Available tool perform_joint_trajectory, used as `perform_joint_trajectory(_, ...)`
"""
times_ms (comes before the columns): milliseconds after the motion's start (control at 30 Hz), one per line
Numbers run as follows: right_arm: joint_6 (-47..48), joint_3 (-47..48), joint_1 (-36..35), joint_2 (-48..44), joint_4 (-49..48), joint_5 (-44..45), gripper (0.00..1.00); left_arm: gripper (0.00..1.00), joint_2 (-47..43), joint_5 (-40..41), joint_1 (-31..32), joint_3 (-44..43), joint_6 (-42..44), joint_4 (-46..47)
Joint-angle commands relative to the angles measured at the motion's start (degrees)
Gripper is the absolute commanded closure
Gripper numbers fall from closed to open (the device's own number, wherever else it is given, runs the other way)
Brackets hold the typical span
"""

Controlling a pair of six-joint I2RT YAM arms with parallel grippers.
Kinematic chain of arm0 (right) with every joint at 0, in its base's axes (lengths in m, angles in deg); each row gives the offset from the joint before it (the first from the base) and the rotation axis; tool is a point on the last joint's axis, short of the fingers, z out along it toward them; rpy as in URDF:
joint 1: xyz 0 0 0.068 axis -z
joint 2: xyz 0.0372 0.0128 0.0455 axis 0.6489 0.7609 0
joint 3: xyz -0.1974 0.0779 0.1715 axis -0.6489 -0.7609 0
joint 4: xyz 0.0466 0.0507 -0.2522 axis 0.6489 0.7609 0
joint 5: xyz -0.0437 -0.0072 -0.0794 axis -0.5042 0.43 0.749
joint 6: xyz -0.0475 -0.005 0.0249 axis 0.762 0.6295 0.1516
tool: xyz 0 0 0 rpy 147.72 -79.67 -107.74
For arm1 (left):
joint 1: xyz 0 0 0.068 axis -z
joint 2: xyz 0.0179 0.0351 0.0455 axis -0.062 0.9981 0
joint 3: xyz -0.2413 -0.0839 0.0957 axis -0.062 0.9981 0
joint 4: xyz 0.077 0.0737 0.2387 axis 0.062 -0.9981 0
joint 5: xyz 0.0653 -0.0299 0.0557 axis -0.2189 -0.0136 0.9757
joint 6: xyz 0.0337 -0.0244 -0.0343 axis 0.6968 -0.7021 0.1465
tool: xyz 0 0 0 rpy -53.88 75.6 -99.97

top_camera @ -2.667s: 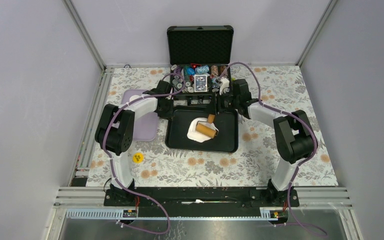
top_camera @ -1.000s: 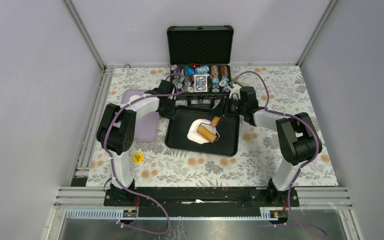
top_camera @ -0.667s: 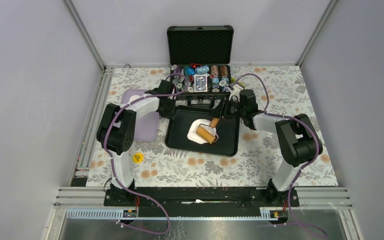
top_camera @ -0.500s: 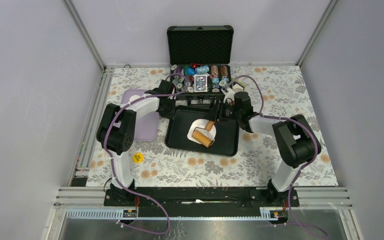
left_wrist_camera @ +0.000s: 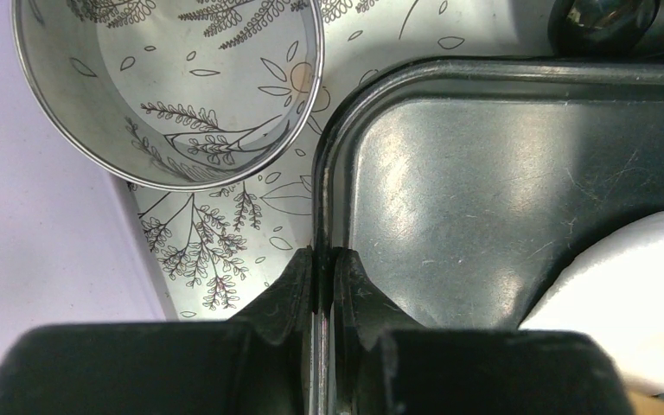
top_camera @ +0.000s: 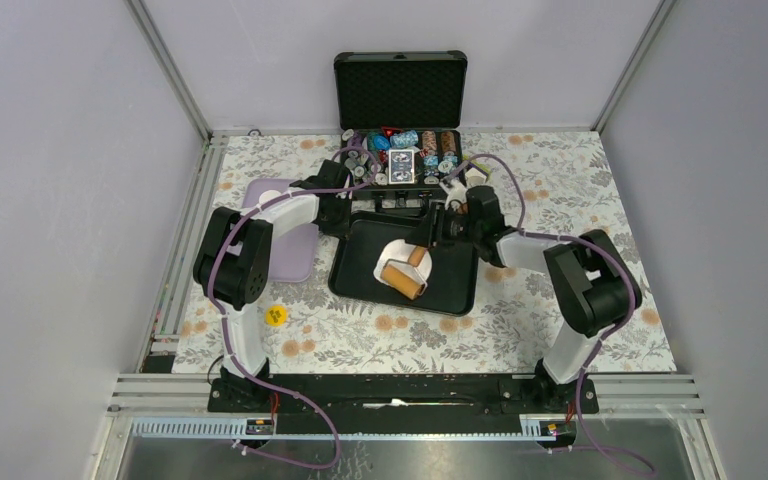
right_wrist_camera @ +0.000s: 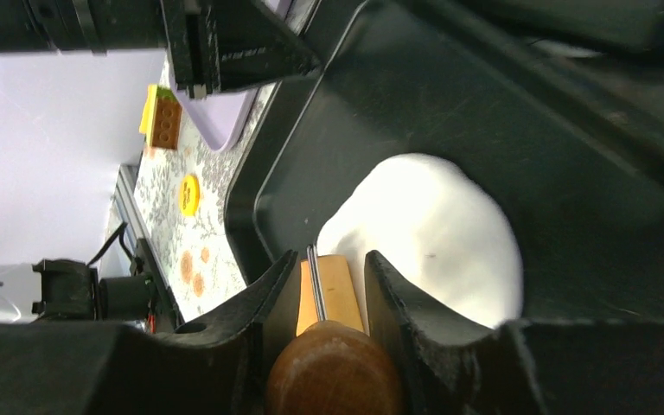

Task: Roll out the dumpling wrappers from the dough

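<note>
Dragged the roller [top_camera: 403,278] over the dough [top_camera: 392,256] toward the tray's near edge in the last half-second. Kept its handle pointing to the tray's far edge.

Clamped narrowly on the wooden handle with the right gripper [right_wrist_camera: 329,264], one finger on either side. Barrel just ahead, resting on the part of the dough nearest the tray's near edge.

Pinched shut on the tray [left_wrist_camera: 450,173] with the left gripper [left_wrist_camera: 324,256], at the left rim by the far corner, apparently to pin it down. No shift there.

Lying mid-tray as one rounded pat, still domed in the right wrist view, not yet a thin sheet. No cut wrappers seen anywhere.

Parked just outside the tray's far-left corner: ring cutter [left_wrist_camera: 169,86], untouched, at the edge of a lilac board [left_wrist_camera: 35,216].

Judged as mid-stroke in the flattening step: a pass toward the near edge, likely to spread the pat further. Probably several more passes needed before any cutting. Worth watching for dough sticking to the barrel and lifting off the tray.
</note>
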Motion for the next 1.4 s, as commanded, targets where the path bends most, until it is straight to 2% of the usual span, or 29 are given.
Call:
perform_joint_trajectory(0, 2.95, 0.27, 5.64, -5.28, 0.41, 3.76, 1.0, 1.0, 1.74, 3.04, 0.37, 1.11, 1.65, -2.01)
perform_joint_trajectory(233, 6.39, -3.79, 6.35, -3.75, -3.09, 11.85, 1.0, 1.0, 1.71, 3.08, 0.36, 1.05, 1.56, -2.01)
perform_joint_trajectory(567, 9.61, -9.63, -1.04, -1.9, -2.6, 19.12, 1.0, 1.0, 1.56, 3.39, 0.37, 1.22, 1.47, -1.84)
perform_joint_trajectory(1367, 8.34, -13.39, -5.48, 0.36, -8.46, 18.1, 1.0, 1.0, 1.4, 3.39, 0.37, 1.41, 1.47, -1.66)
